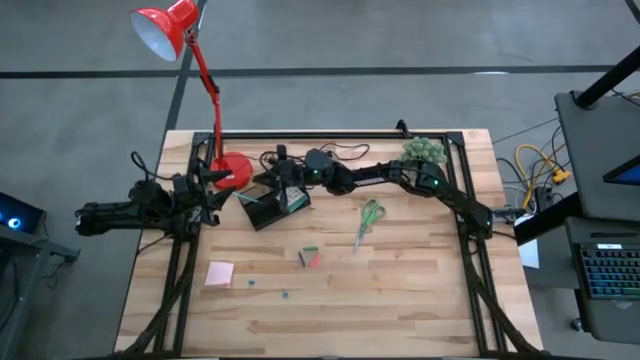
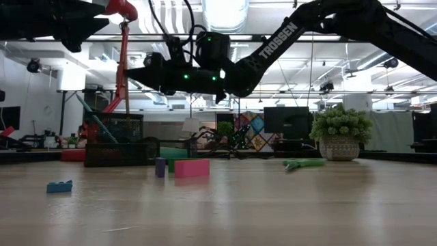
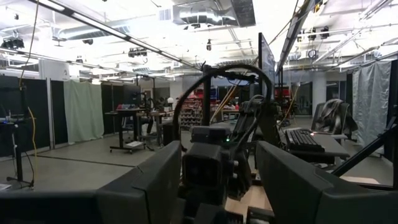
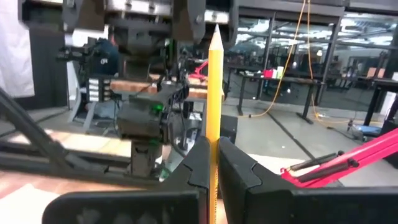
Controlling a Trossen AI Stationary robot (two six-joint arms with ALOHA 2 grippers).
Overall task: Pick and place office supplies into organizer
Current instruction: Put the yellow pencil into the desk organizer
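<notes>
Wooden pencil (image 4: 215, 93), yellow-bodied with a sharpened tip: pinched between the pressed-together fingers of the right hand (image 4: 213, 163), as the right wrist view shows. In the high view that hand (image 1: 285, 172) hangs over the left-of-centre part of the bench (image 1: 400, 300), above the organizer (image 1: 268, 205).

Organizer, black, with divided compartments: stands just beside the round red lamp base (image 1: 232, 168). Some contents show inside, but which compartment holds what cannot be told.

Left hand (image 1: 207, 195): fingers half open, holding nothing, waiting at the left edge of the bench near the organizer.

Supplies still loose on the bench:
- green-handled scissors (image 1: 369, 220), right of centre, well apart from the organizer;
- pink sticky-note pad (image 1: 220, 273), near left;
- small red and green pieces (image 1: 309, 257), centre;
- two tiny bits nearer the front edge, too small to identify.

Step in hand, by judgement: delivery of the pencil to the organizer. The next move calls for lining the pencil over an open compartment, lowering it inside, then parting the fingers. The lamp base and the left arm stand near, so clearance needs care.
</notes>
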